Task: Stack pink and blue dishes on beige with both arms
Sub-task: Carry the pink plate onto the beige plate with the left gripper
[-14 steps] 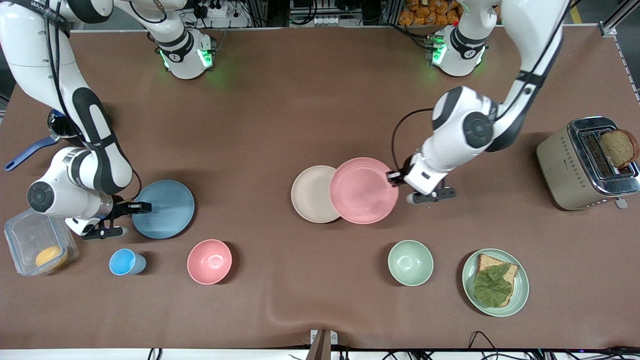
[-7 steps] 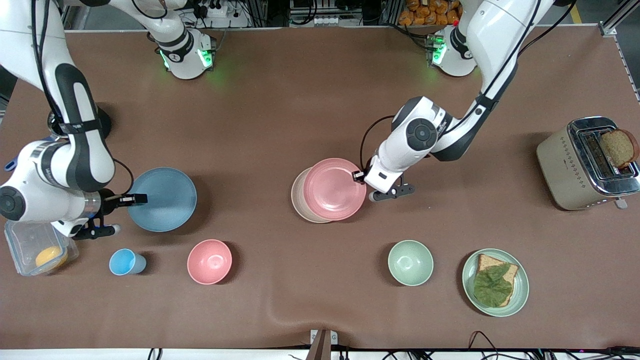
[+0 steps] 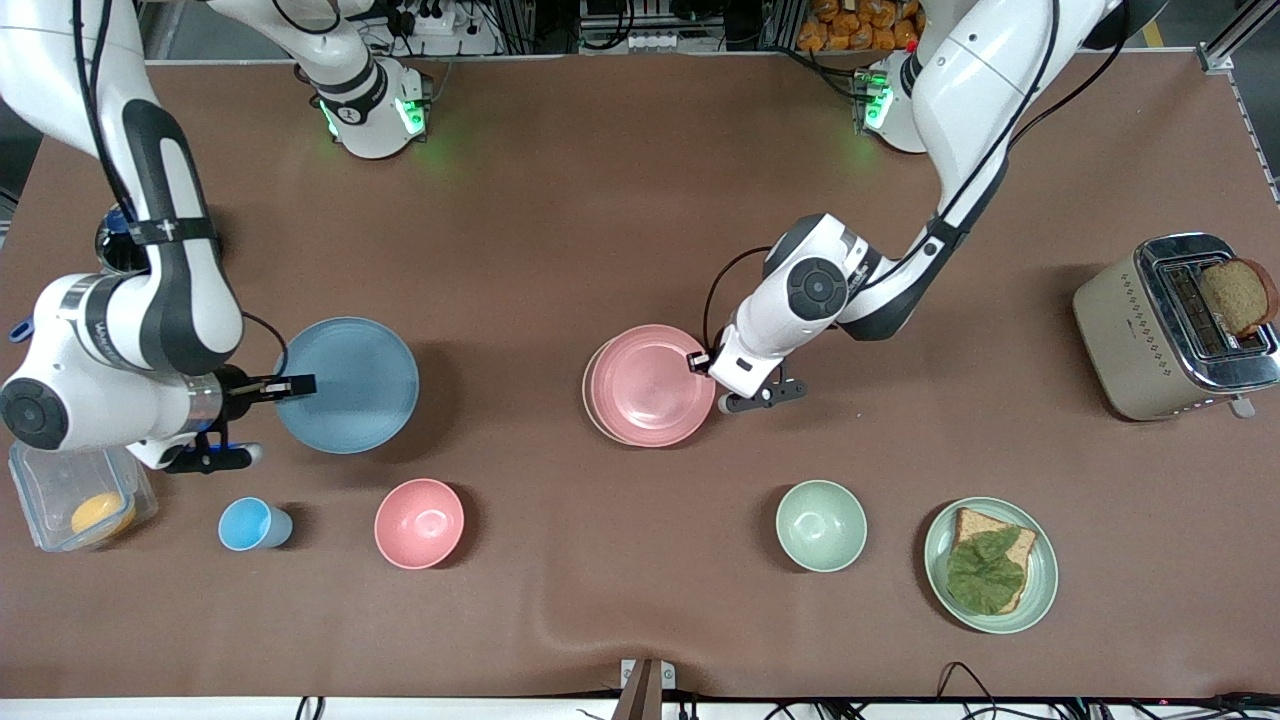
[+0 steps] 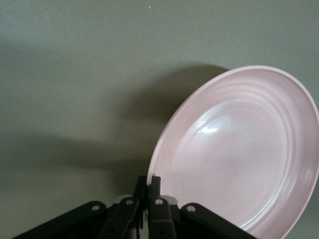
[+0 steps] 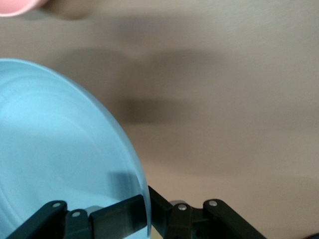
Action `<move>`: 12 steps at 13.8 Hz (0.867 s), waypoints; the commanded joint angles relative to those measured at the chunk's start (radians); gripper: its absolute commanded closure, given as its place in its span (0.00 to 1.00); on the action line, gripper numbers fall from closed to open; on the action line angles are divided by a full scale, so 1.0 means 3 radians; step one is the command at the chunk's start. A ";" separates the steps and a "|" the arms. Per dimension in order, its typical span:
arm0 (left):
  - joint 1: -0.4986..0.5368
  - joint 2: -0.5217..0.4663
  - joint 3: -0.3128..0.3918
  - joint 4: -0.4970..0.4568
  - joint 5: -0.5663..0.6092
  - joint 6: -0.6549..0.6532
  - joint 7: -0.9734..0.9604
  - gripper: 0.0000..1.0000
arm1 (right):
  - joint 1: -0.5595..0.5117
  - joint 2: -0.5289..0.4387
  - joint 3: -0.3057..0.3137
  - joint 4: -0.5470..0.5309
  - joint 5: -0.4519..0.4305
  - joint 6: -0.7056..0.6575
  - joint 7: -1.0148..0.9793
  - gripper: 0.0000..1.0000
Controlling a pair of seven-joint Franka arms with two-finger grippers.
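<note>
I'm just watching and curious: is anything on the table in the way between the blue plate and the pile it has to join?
Nothing visible. The right end effector holds the blue plate; bare table lies between it and the pink plate.

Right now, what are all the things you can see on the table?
pink plate: 1, pink, over the beige plate
beige plate: 1, cream, mid-table, only an edge showing
blue plate: 1, blue, right arm's end
pink bowl: 1, pink
blue cup: 1, blue
green bowl: 1, green
green plate: 1, green, bread and leaf
toaster: 1, beige, bread inside
clear box: 1, orange thing inside
left claw: pinching pink plate's rim
right claw: pinching blue plate's rim
</note>
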 commanded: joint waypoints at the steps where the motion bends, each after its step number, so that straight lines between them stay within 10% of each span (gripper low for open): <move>1: -0.0156 0.0049 0.0119 0.0082 0.0105 0.0060 -0.0142 1.00 | 0.0165 -0.0128 -0.0005 -0.0027 0.0158 -0.0130 0.0343 1.00; 12: -0.0207 0.0130 0.0149 0.0190 0.0105 0.0065 -0.0162 1.00 | 0.0549 -0.0133 0.0031 0.0188 0.0516 -0.0406 0.1346 1.00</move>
